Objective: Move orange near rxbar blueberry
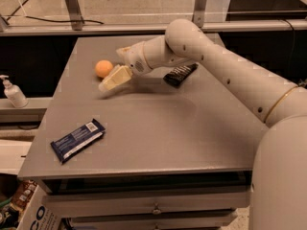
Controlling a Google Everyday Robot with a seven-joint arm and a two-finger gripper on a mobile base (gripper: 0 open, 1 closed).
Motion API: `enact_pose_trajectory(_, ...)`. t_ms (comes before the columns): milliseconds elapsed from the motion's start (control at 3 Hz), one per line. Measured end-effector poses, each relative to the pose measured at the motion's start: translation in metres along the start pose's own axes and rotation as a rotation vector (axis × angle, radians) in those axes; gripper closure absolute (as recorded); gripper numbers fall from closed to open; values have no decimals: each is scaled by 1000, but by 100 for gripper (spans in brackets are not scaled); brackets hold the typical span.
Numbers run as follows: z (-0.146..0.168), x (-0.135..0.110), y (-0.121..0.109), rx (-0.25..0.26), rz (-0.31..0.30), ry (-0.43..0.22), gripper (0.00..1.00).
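Note:
The orange [103,68] is a small round fruit on the grey table [144,123], at the far left. The rxbar blueberry [77,140] lies flat near the front left corner, in a dark blue wrapper with a white label patch. My gripper [111,81] hangs just right of the orange and slightly in front of it, its cream fingers [115,78] pointing down and left towards the fruit. It holds nothing that I can see. The orange and the blue bar are far apart.
A black-wrapped bar [180,74] with white lettering lies behind my arm, right of the gripper. A soap dispenser bottle [13,93] stands on a ledge off the table's left edge. A cardboard box [29,210] sits on the floor at bottom left.

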State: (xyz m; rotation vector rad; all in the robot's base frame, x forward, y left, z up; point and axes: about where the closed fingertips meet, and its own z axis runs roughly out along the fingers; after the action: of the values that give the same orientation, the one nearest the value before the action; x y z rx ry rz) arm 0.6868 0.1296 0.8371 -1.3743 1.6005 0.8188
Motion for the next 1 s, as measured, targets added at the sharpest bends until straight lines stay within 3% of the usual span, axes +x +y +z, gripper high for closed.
enact_pose_trajectory(333,19,1,4,-35,-12,2,16)
enact_pose_trajectory(1000,6,14,-7,-7,7,-11,62)
